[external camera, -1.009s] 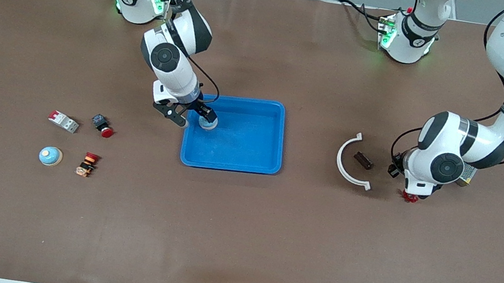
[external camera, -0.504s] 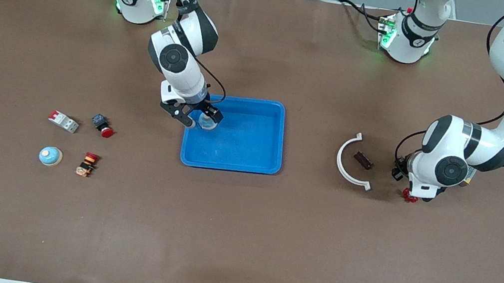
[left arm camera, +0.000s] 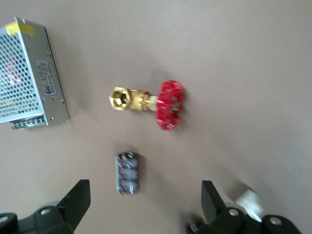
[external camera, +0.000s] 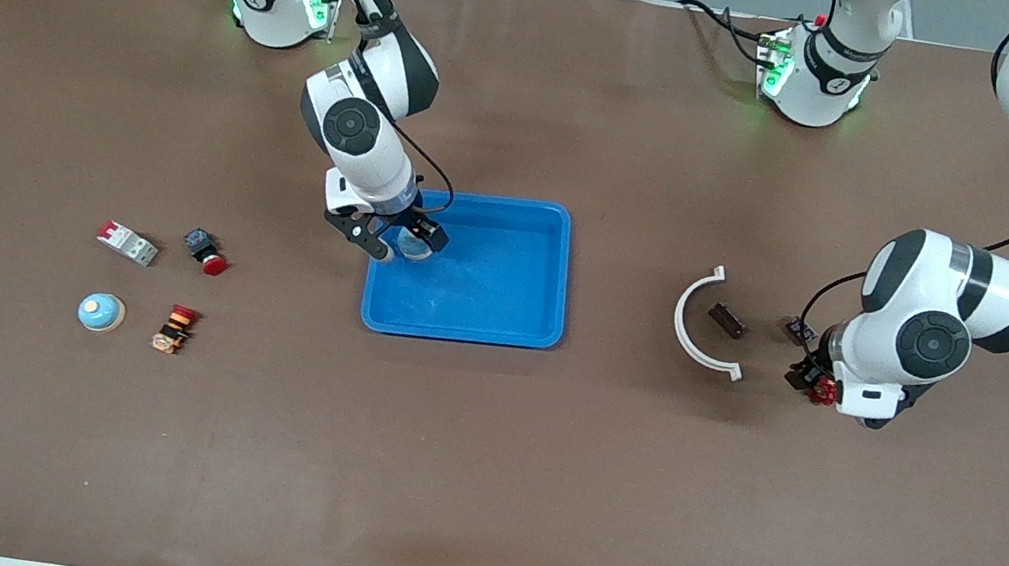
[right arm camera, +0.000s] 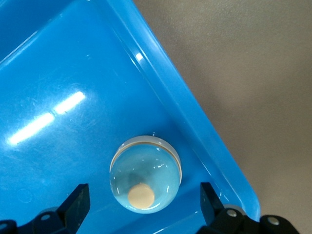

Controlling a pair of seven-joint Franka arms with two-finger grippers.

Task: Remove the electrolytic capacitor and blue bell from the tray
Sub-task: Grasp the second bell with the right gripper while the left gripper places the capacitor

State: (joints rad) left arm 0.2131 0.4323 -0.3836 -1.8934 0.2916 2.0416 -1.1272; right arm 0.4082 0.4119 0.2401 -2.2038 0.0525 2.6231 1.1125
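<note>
The capacitor (left arm camera: 128, 173), a short dark cylinder, lies on its side on the bare table (external camera: 798, 330), beside a red-handled brass valve (left arm camera: 156, 103). My left gripper (left arm camera: 145, 192) hangs open above it. The capacitor lies between the lines of the two fingers, a little ahead of the tips, and touches neither. The bell (right arm camera: 145, 180), a pale blue dome with a beige button, sits in the blue tray (external camera: 499, 318), in the corner toward the right arm's base (external camera: 415, 249). My right gripper (external camera: 398, 242) stands open over it, one finger on each side, apart from it.
A white curved piece (external camera: 688, 324) and a small brown block (external camera: 727, 320) lie between the tray and the capacitor. A metal power supply (left arm camera: 29, 73) sits near the valve. Toward the right arm's end lie a second bell (external camera: 101, 312), a breaker (external camera: 127, 243) and two push-buttons (external camera: 206, 251) (external camera: 174, 328).
My left gripper went from partly open to fully open. The left arm has drifted toward the front camera, and the capacitor now lies uncovered on the table. My right gripper stayed open over the bell, shifting slightly.
</note>
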